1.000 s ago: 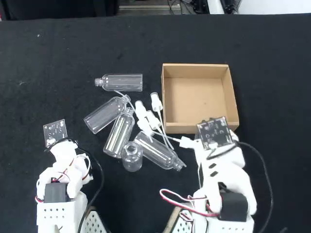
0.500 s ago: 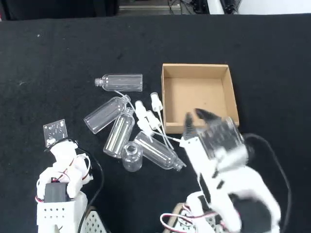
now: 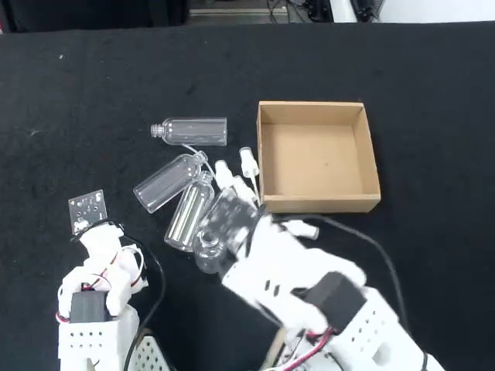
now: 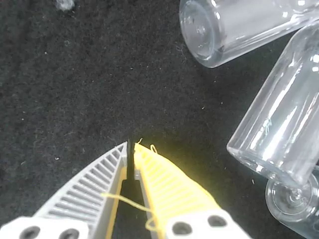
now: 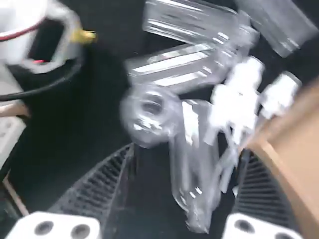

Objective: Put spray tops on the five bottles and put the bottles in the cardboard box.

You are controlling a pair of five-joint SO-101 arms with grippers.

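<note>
Five clear plastic bottles lie without caps in a loose cluster on the black cloth-covered table, beside the open-topped square brown cardboard box. The flat-lying bottle is at the far side of the cluster. Two slanted bottles lie nearer the arms, and the upright bottle stands just beside the right arm. The fifth bottle lies on its side under that arm's wrist.

The white spray tops, with thin dip tubes, are scattered between the bottles and the box. One single spray top lies just in front of the box's near wall.

The right gripper is spread wide and grips nothing. Its dark ribbed fingers stand on either side of the fifth bottle, though the blur hides whether they touch it. The left gripper has its grey and yellow fingers pressed together at the tips with nothing between them. It sits low over bare cloth near the bases of two bottles.
</note>
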